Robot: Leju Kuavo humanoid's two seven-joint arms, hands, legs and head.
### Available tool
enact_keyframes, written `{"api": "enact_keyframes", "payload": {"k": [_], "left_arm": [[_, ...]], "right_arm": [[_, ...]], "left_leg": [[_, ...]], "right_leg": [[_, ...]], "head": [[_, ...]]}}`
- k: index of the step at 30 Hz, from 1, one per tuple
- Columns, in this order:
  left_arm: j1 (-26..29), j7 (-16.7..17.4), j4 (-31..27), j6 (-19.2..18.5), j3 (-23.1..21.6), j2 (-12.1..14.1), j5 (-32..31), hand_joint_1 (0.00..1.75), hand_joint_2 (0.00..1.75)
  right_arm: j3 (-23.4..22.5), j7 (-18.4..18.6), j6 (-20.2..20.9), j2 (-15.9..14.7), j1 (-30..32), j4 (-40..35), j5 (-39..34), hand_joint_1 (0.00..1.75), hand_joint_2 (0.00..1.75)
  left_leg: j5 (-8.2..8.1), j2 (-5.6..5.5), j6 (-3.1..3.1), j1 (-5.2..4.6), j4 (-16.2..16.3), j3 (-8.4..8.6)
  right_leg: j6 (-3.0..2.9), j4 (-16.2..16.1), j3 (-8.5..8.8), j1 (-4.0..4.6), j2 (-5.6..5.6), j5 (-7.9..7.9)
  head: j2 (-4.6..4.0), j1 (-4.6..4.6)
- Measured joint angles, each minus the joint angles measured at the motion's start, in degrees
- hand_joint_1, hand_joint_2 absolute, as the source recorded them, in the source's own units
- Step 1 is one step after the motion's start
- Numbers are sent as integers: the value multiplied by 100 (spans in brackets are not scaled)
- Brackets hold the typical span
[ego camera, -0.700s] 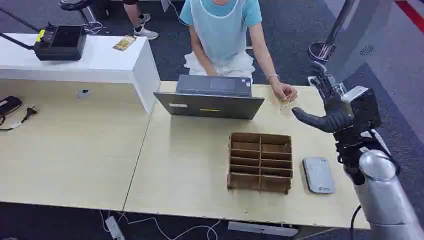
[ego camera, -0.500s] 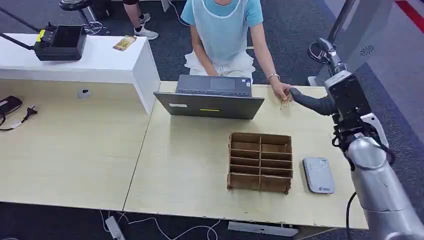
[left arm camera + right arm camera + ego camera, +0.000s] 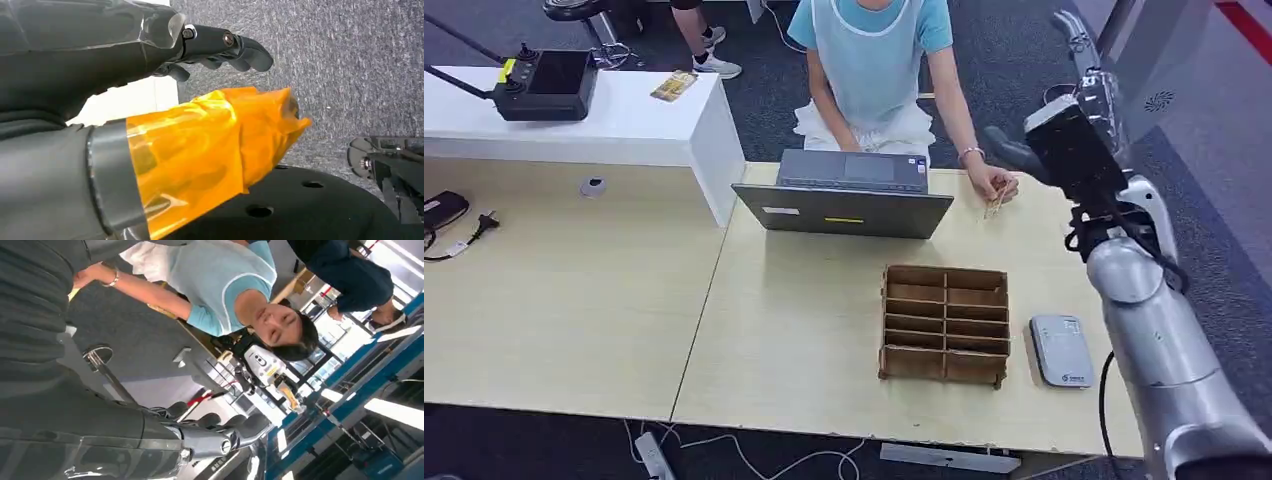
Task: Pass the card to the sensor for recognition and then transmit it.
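Note:
A person's hand [image 3: 991, 183] rests on the far edge of the table and pinches a small yellowish card [image 3: 994, 207] just right of the laptop. My right hand [image 3: 1086, 80] is raised high above the table's far right corner, to the right of that hand and apart from it. Its fingers [image 3: 215, 429] are spread with the thumb out, and it holds nothing. The grey flat sensor [image 3: 1061, 350] lies near the front right of the table. My left hand [image 3: 220, 47], with its orange-taped thumb [image 3: 210, 150], hangs over grey carpet, fingers apart and holding nothing.
A wooden slotted organizer [image 3: 945, 323] stands left of the sensor. An open laptop [image 3: 849, 195] sits in front of the seated person [image 3: 869, 60]. A white counter [image 3: 614, 125] at the back left carries a black controller [image 3: 544, 85]. Cables lie on the left table.
My right arm has swung up and back, lifting the hand from beside the card to high above the table's far right corner. The person's hand still pinches the card.

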Motion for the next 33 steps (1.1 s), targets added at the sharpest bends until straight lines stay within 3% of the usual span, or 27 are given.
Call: {"api": "enact_keyframes", "payload": {"k": [10, 15, 24, 33], "left_arm": [[0, 33, 0, -85, -201, 7, -181, 0, 0], [-14, 33, 0, -133, -337, 17, -265, 0, 0], [-13, 35, 0, -223, -527, 31, -435, 0, 0], [-11, 35, 0, -229, -627, 37, -479, 0, 0]], "right_arm": [[273, 422, -500, 133, -579, 394, 2413, 0, 175], [525, 673, -509, 308, -1238, 1161, 3357, 0, 175], [737, 986, -481, 575, -2109, 2623, 4094, 0, 175], [844, 1034, -429, 686, -2404, 3260, 4268, 0, 175]], "left_leg": [[3, -3, 0, 0, 0, -4], [6, 2, -2, 0, 0, 0], [11, 1, 2, 0, 0, -2], [11, 1, 2, 0, 1, -2]], "right_leg": [[0, 1, 2, 0, -3, 0], [-2, 3, -3, -1, 5, 6], [0, 3, -3, -1, 3, 8], [1, 3, -3, -1, 3, 8]], "head": [[0, 4], [0, 0], [0, 2], [0, 2]]}}
